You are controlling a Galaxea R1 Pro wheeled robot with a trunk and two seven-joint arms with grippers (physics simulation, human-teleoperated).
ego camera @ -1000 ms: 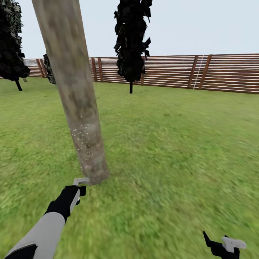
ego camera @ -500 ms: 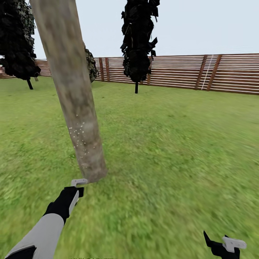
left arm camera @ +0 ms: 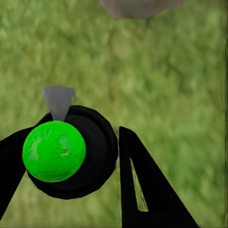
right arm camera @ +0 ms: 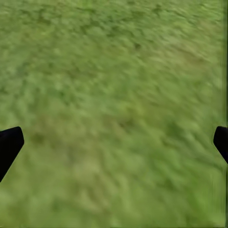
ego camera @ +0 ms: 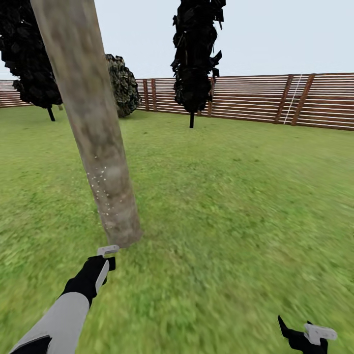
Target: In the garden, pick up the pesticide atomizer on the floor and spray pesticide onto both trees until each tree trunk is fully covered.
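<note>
1. The right gripper (ego camera: 307,337) hangs low over the blurry green grass lawn (ego camera: 236,206), its black fingers (right arm camera: 9,145) spread wide, holding nothing.
2. The left gripper (left arm camera: 92,156) clamps the black pesticide atomizer with a bright green top (left arm camera: 54,151), near the trunk's base.
3. The thick, leaning grey-beige tree trunk (ego camera: 91,123) carries whitish pesticide specks (ego camera: 98,189).
4. Beyond stand a dark-foliaged tree (ego camera: 195,54) and a brown slatted wooden fence (ego camera: 275,101).

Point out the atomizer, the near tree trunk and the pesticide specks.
atomizer (left arm camera: 54,150): left wrist view, on its green top.
near tree trunk (ego camera: 81,83): head view, mid-column bark.
pesticide specks (ego camera: 101,189): head view, on the whitish dots low on the trunk.
</note>
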